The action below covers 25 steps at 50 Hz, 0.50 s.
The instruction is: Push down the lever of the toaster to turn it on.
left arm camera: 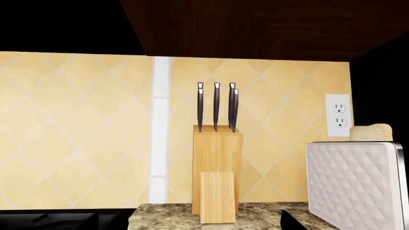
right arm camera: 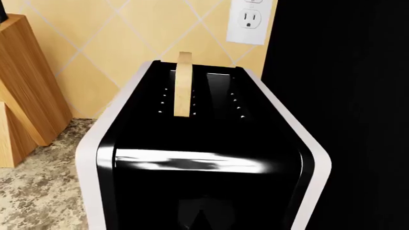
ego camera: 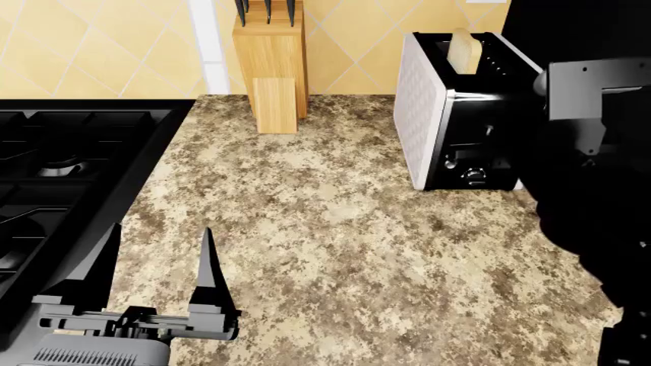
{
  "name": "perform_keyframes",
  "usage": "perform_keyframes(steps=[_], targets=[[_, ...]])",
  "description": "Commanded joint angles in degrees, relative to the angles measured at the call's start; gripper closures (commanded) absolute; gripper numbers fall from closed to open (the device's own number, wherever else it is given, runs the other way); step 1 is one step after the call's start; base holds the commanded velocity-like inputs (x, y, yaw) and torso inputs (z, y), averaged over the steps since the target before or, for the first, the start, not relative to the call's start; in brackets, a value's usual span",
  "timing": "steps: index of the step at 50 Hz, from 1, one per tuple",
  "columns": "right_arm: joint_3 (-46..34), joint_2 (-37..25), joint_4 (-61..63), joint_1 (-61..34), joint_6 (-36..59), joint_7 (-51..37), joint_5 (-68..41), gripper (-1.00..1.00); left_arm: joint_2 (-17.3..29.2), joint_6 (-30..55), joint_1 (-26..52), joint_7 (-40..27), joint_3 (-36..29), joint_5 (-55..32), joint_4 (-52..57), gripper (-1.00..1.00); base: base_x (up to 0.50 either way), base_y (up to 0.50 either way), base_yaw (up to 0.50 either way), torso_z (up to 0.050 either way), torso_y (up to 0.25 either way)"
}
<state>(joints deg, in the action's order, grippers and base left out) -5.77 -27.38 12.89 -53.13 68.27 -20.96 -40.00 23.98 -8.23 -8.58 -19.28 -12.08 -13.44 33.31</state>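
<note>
From your left wrist camera, you are looking across the countertop [left arm camera: 255,213] at the knife block [left arm camera: 217,172], which is standing upright against the tiled wall [left arm camera: 76,134] with four dark-handled knives [left arm camera: 216,108] sticking up from it. The toaster [left arm camera: 355,184] is showing its white quilted side near the block, with a slice of bread [left arm camera: 370,132] poking out of its top and a wall outlet [left arm camera: 338,115] behind it. This arm's own fingers are just showing at the bottom edge.

From the head camera, your left gripper [ego camera: 158,267] is hovering low over the speckled countertop [ego camera: 336,244] beside the black stove [ego camera: 61,175], its two pointed fingers spread well apart with nothing between them. The toaster [ego camera: 447,107] is standing at the back right, well apart from that gripper, its glossy black end panel facing you with small silver controls low on it. The lever is too dark to pick out. Your right arm [ego camera: 590,175] is covering the toaster's right edge, and you cannot tell how its gripper is set.

From the right wrist camera, you are looking down on the toaster's [right arm camera: 204,163] black top, with the bread [right arm camera: 184,86] standing in one slot.
</note>
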Motion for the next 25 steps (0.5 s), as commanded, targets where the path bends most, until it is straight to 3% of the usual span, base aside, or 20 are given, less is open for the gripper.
perform_keyframes(steps=[1,25], targets=[[-0.8,-0.2,-1.1,1.5,-1.8,0.6,0.7,1.0,0.1,-0.1,0.0,-0.2,-0.1,0.0,0.0,-1.0,0.0,0.0,0.0,0.0,0.0],[-1.4,-0.3,-4.6,9.2,-8.9,2.8,2.3,1.0,0.4,0.0,0.0,-0.6,-0.4,-0.2,0.1,-1.0,0.0,0.0,0.0,0.0,0.0]])
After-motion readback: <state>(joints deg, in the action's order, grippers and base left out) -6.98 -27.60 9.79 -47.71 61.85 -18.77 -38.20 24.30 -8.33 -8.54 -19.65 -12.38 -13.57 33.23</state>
